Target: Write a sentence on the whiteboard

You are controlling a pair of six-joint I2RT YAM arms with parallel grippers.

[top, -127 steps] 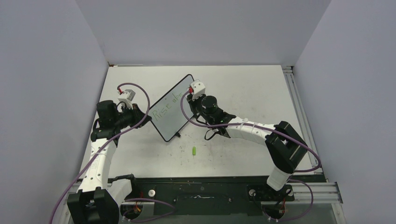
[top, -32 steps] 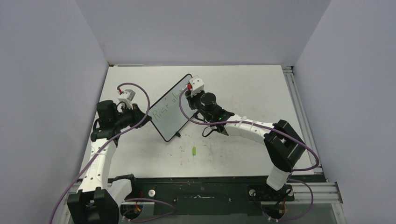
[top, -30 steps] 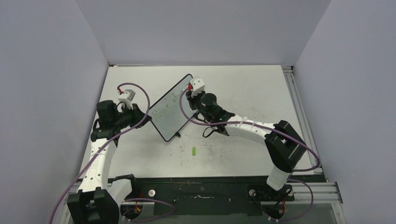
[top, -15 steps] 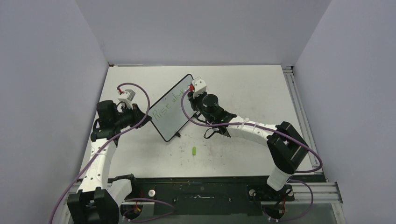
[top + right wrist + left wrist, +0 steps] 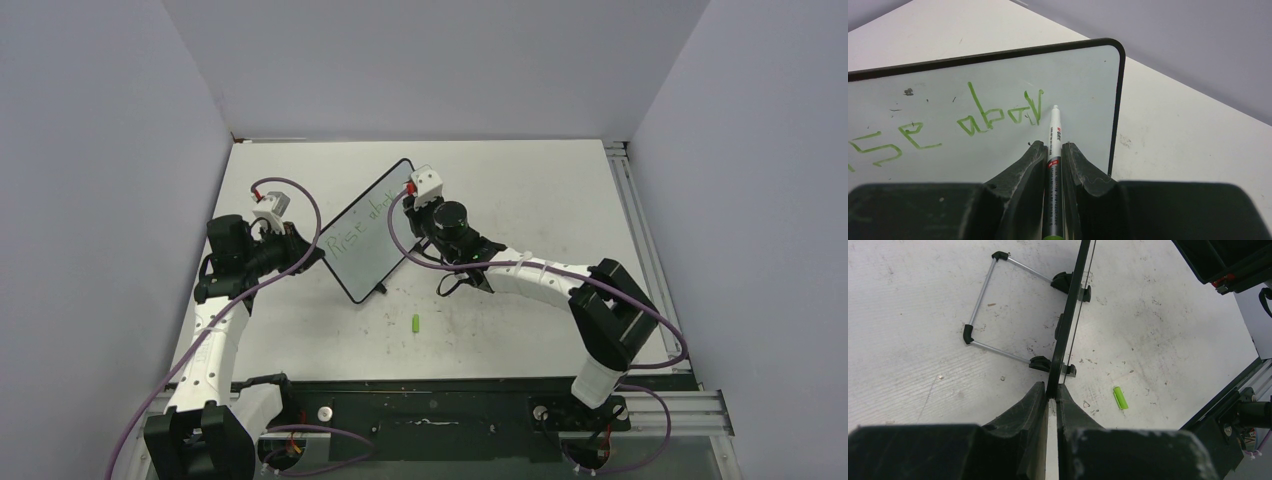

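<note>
Whiteboard (image 5: 365,235): stands upright on its wire stand (image 5: 983,300) on the table (image 5: 540,190), left of the middle and set at a slant, one end toward the far edge
Sentence (image 5: 360,227): green letters reading "Rise abov", as best I can make out
Left gripper (image 5: 1052,392): closed tight on the board's edge, pinching the frame
Right gripper (image 5: 1054,150): closed on a marker (image 5: 1054,132), held by the barrel, with the tip just past the last letter; whether it touches the board I cannot tell
Green cap (image 5: 416,323): lies loose on the table toward the near edge, apart from the board
</note>
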